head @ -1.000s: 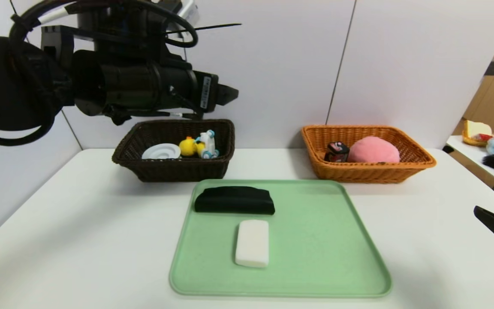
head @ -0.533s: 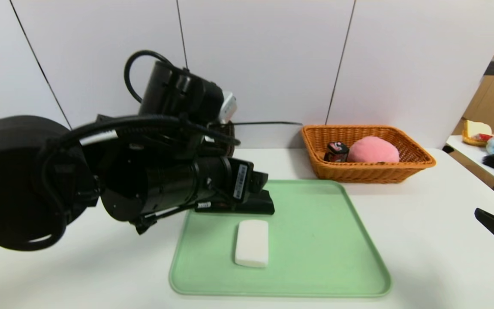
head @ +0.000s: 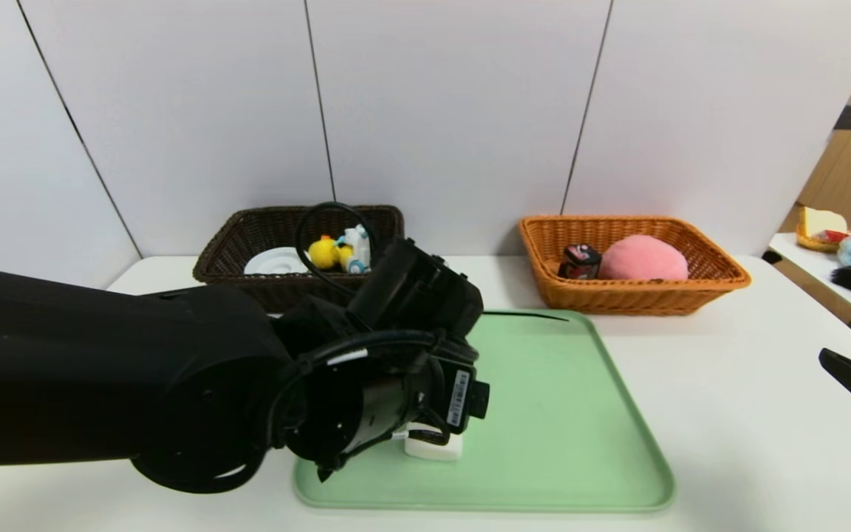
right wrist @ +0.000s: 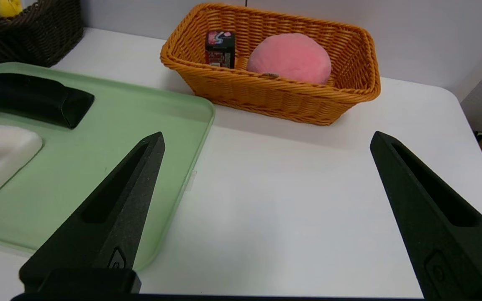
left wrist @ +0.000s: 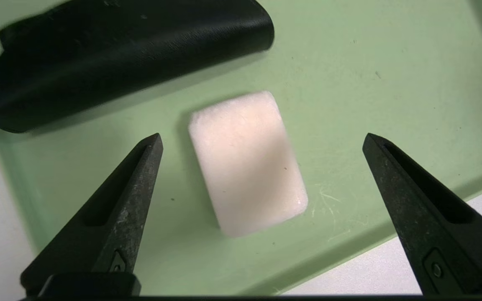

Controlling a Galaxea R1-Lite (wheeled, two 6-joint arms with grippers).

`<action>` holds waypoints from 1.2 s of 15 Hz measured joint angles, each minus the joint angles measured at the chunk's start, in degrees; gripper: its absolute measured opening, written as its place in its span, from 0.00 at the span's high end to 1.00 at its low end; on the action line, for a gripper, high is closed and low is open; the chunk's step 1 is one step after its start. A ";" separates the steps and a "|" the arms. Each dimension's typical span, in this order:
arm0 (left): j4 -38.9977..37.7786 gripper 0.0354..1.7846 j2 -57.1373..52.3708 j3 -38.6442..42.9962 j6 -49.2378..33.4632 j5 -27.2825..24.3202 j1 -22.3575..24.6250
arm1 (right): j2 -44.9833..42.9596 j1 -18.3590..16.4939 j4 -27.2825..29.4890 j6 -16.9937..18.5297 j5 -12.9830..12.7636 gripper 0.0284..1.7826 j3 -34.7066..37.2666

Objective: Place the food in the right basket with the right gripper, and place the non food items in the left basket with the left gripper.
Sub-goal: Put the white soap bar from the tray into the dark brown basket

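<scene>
- The left gripper (left wrist: 262, 140) hangs over the near part of the green tray (head: 566, 443), its two pointed fingers (left wrist: 132, 184) spread wide on either side of the white soap-like bar (left wrist: 247, 163), not touching it.
- From the head camera the black left arm hides nearly all of this: only a sliver of the white soap-like bar (head: 436, 447) shows beneath the wrist, and the spread of the fingers cannot be read there.
- The black folded pouch (left wrist: 119, 54) lies on the tray just beyond the bar; the left wrist camera shows most of it, while in the head view the arm covers it.
- The right gripper (right wrist: 266, 142) hangs parked well above the white table (head: 728, 399) to the right of the tray, released, fingers apart and holding nothing; the head camera catches only one black tip at the frame edge.
- Farther back on the left, the dark brown basket (head: 248, 236) holds the yellow duck toy (head: 326, 251) on its scooter and the white round ribbed container (head: 274, 262).
- Farther back on the right, the orange-tan basket (head: 713, 273) holds the pink plush peach (head: 643, 258) and the small black canister (head: 580, 260), side by side; the right wrist camera shows the canister's red-pink label more plainly.
</scene>
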 joint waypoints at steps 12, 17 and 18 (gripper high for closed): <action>-0.30 0.06 9.67 -0.82 -2.32 1.38 -0.52 | 0.85 0.06 -2.12 0.13 1.46 0.05 0.05; 0.09 0.34 10.08 -0.68 -1.96 2.29 -0.48 | 0.72 0.06 -2.10 0.11 1.45 0.05 0.33; 0.16 0.41 10.03 -0.71 -1.99 2.27 -0.50 | 0.66 0.04 -2.08 0.13 1.45 0.05 0.35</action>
